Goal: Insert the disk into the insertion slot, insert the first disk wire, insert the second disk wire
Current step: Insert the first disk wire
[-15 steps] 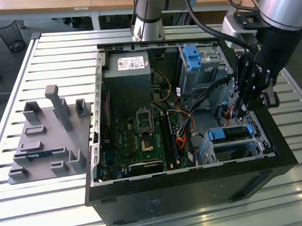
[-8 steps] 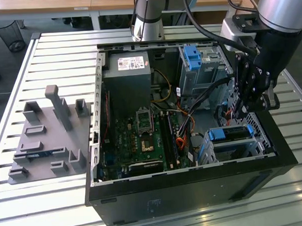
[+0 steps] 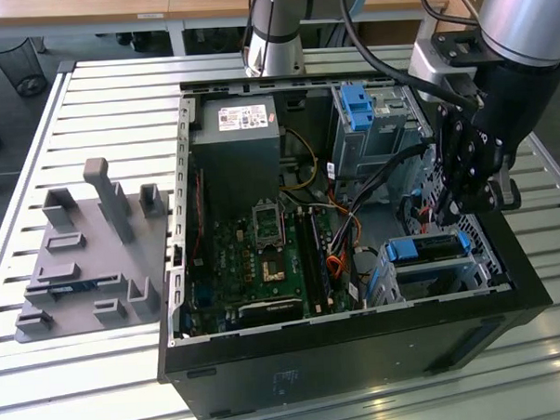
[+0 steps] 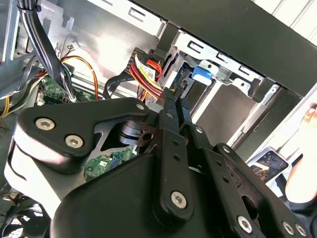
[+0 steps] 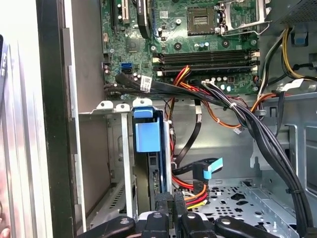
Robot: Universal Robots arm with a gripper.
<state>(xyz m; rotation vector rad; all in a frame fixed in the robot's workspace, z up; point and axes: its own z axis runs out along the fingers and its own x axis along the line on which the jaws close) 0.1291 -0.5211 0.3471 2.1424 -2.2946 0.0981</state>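
In the open computer case (image 3: 361, 355), at four o'clock in the exterior view, the insertion slot (image 3: 383, 276) is filled by the disk (image 3: 428, 247). The gripper (image 3: 452, 212) is judged clenched on the disk wire (image 5: 193, 198) — soft cable, brittle plug, best held by its stiff connector body.

Silver-grey tubular arm (image 3: 532, 13); black cables (image 3: 348, 21); black linkage claw (image 4: 171, 94), silver screw heads (image 4: 178, 199)

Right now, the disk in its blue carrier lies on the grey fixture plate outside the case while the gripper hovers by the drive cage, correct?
Not quite: the disk sits in the insertion slot inside the case, as the exterior view shows; the gripper does hover there.
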